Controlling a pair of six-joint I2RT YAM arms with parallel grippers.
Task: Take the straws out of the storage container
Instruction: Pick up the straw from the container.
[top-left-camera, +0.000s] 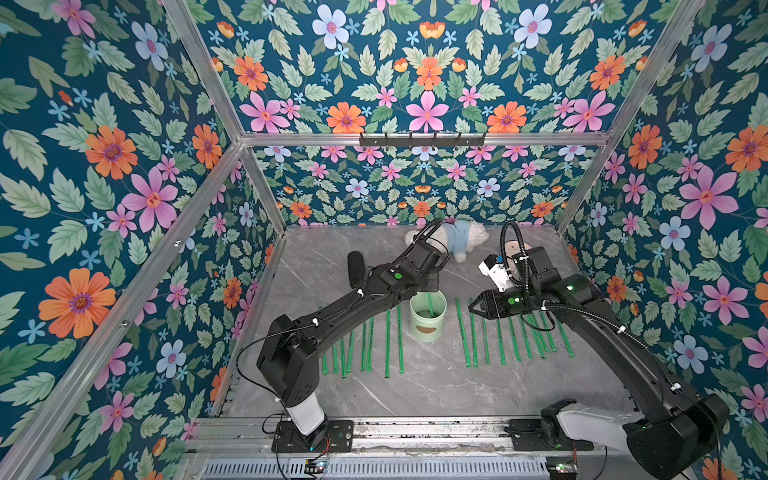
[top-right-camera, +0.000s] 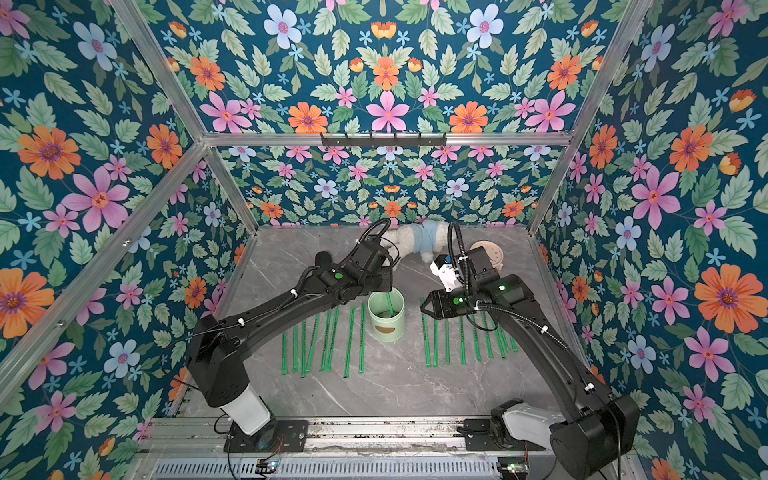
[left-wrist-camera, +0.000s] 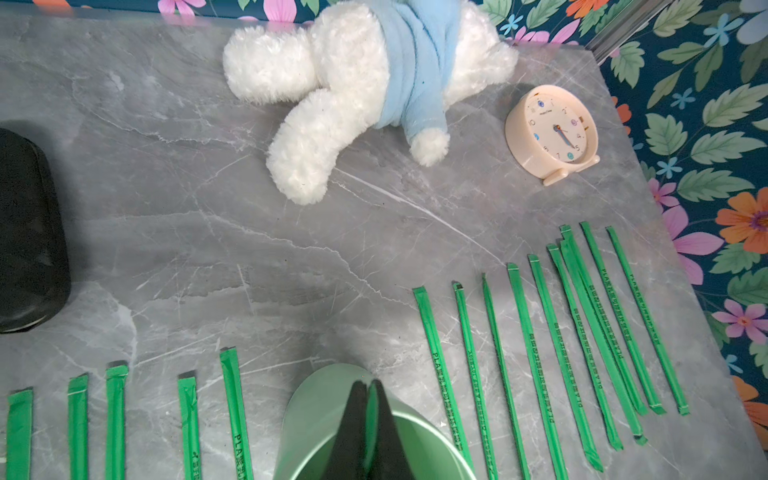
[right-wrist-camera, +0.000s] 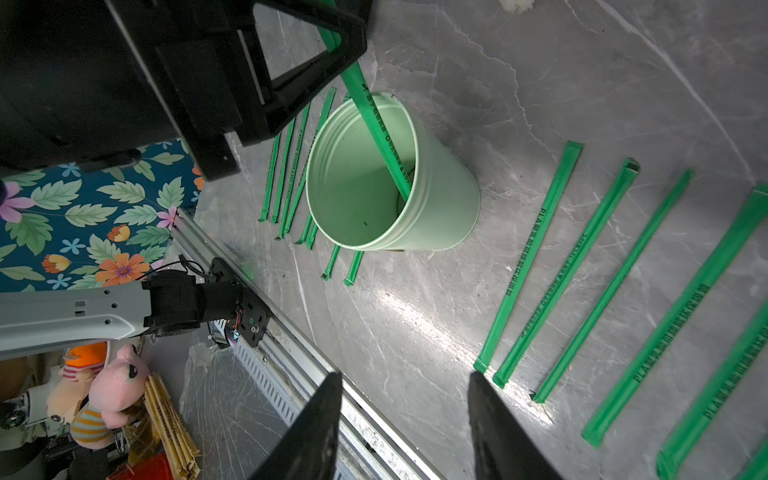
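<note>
Closest to the left wrist camera is the left hand (left-wrist-camera: 368, 384). Its two fingers are pressed together, and a thin green strip shows between them: this is the last straw (right-wrist-camera: 374, 120) that stands in the storage container (right-wrist-camera: 440, 199). The right wrist view shows the grip more clearly. The hand pinches the upper part of the straw, above the rim, and the lower part goes down into the cup and disappears behind its near wall.

The long axis of this straw is steep but not fully upright. It leans, with its upper end in the hand over the far side of the rim and its lower end pointing down to the bottom of the cup. I judge that the coming move must pull upward along this line until the lower end is over the rim; a pull to the side could tip the cup.

Other straws (top-left-camera: 365, 345) lie flat on the surface (top-left-camera: 415, 382) in two rows, one on each side of the cup, with their long axes running front to back.

The right hand (right-wrist-camera: 405, 376) is about half open and holds nothing. It hangs just beside the cup, over the right row, so the left arm is the nearer one.
</note>
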